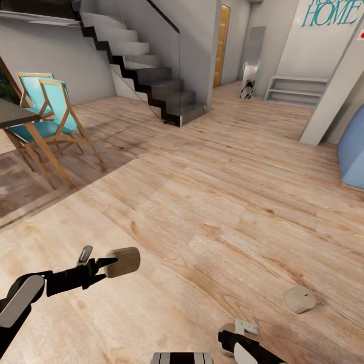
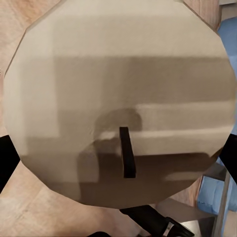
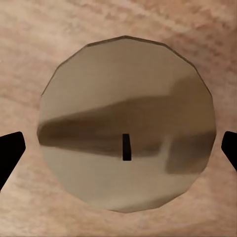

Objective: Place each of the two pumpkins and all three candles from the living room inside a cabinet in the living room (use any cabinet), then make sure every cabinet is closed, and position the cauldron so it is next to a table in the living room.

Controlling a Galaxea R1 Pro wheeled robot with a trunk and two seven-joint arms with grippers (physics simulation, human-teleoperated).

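Left gripper (image 1: 103, 266): it holds a short beige cylindrical candle (image 1: 122, 262) with a small black wick; the jaws are closed on its sides, above the light wooden plank floor (image 1: 212, 202).
Left wrist view: the flat top of this candle (image 2: 118, 103) is very near the camera, with dark fingertips (image 2: 7, 160) at its edges.
Right gripper (image 3: 118, 150): the jaws are apart, one dark tip on each side of a second beige round candle (image 3: 127, 123), without touching it.
Second candle, head view: it seems to be the one at the right gripper's tips, partly hidden by it.
Done, by my judgement: one candle is picked up; none is in a cabinet yet.
Left to do: grasp the second candle, then the third, find both pumpkins, the cabinet, the cauldron and the table.
Surroundings: grey stairs (image 1: 151, 76) and a turquoise wooden chair (image 1: 48, 114) stand well apart.
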